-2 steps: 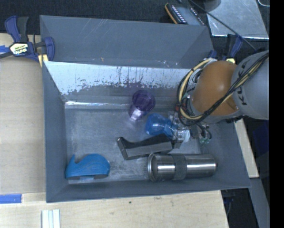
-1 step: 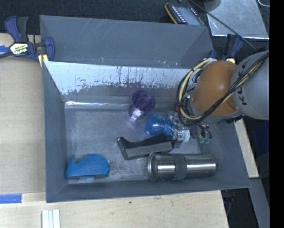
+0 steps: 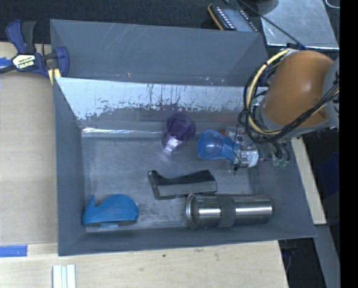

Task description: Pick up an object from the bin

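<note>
Hand [image 3: 243,156] sits low at the right side of the bin [image 3: 71,179], against the right end of the blue clear bottle [image 3: 211,145], which lies near the back wall. You can't tell if the hand is open or closed. Likely the grasp step, with the lift not yet made. Next, you confirm the grip, then raise straight up, clear of the purple cup [image 3: 179,128] and the steel cylinder [image 3: 229,211].

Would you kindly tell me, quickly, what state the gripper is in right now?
Gripper: open or closed cannot be told; it sits right beside the clear blue object.
</note>
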`<control>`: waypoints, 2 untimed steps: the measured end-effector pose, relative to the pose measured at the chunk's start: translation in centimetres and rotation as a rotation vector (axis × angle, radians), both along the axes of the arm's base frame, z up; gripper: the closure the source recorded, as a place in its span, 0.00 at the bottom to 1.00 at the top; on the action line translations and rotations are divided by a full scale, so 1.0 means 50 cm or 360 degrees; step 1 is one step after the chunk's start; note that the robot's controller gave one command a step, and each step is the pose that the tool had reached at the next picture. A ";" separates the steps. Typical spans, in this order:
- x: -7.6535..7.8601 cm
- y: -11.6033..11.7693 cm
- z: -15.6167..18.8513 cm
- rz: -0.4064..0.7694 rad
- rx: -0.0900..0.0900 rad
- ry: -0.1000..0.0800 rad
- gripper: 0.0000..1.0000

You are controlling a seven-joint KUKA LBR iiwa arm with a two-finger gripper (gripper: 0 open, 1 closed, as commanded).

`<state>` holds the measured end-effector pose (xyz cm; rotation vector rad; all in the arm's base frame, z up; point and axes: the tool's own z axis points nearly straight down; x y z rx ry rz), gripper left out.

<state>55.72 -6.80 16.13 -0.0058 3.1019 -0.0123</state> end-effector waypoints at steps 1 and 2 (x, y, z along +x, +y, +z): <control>0.000 0.014 -0.170 0.0029 -0.0002 -0.0016 1.00; 0.000 0.014 -0.169 0.0030 -0.0002 -0.0017 1.00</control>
